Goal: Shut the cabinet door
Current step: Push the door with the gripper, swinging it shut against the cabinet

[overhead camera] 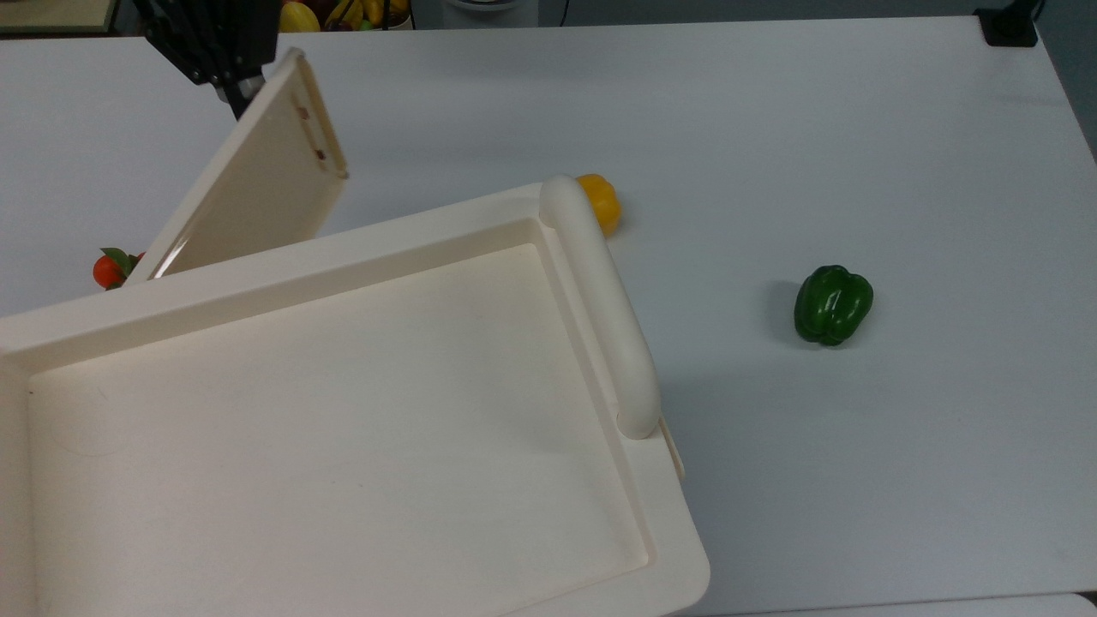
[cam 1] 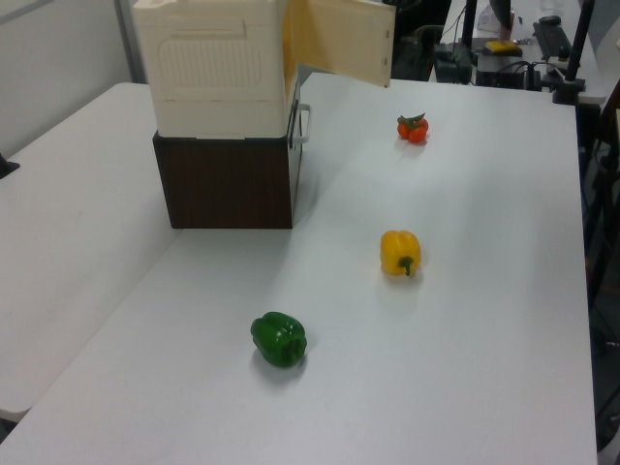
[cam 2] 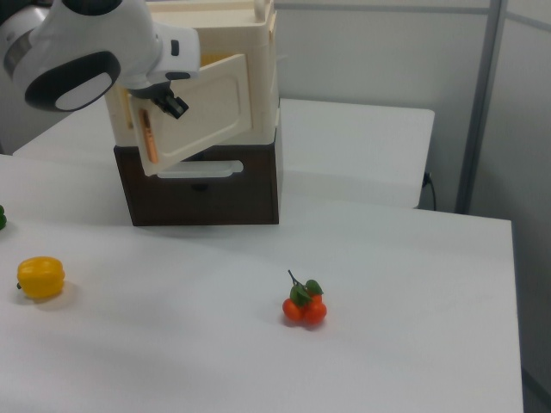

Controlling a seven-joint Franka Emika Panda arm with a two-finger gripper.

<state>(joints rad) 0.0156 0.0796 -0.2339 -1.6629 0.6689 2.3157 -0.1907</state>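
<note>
The cabinet is a large cream unit with a recessed top and a thick rounded bar; it also stands in the left view and the right view. Its cabinet door is a thin cream panel with reddish-brown studs, standing partly open at an angle to the front. In the left view the cabinet door juts out to the left view's right. My gripper is black and sits against the door's outer face near its free edge. In the right view my gripper presses on the door.
The cabinet rests on a dark brown box on a white table. A green pepper, a yellow pepper and a red tomato cluster lie on the table in front of the cabinet.
</note>
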